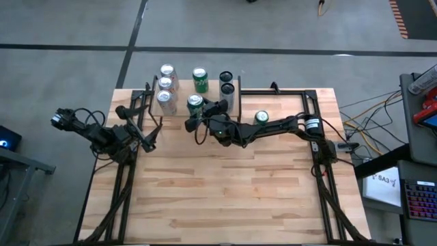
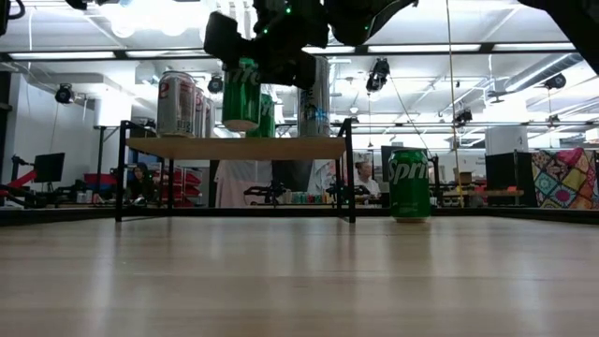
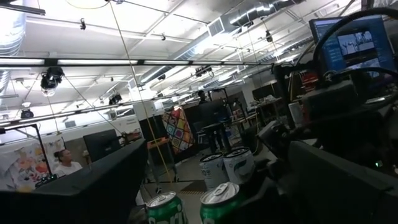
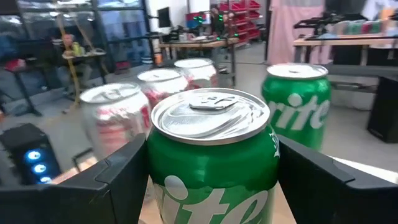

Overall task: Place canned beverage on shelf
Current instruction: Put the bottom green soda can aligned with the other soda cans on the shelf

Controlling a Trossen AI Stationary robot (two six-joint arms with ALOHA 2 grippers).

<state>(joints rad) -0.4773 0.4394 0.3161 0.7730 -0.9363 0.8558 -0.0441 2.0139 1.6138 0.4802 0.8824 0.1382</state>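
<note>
Overhead, the right gripper (image 1: 196,109) is reaching across the table's far side, its fingers closed around a green can (image 1: 195,104) over the front edge of the shelf (image 1: 233,101). Three silver cans (image 1: 166,85), a second green can (image 1: 199,79) and two dark cans (image 1: 226,82) are standing on the shelf, while another green can (image 1: 261,118) is sitting on the tabletop (image 1: 225,184) beside the right arm. The left gripper (image 1: 151,140) is waiting near the table's left edge; its fingers are standing wide open.

From table height, the held green can (image 2: 241,95) is hanging upright just above the shelf (image 2: 236,148), its base not quite touching the plank. The loose green can (image 2: 409,184) is standing on the table to the shelf's right.

Through the left wrist camera, two green can tops (image 3: 192,206) are showing at the frame's lower edge.

Through the right wrist camera, both dark fingers (image 4: 118,171) are pressing against the sides of the green can (image 4: 212,155), with silver cans (image 4: 115,118) and a green can (image 4: 298,102) behind it.
</note>
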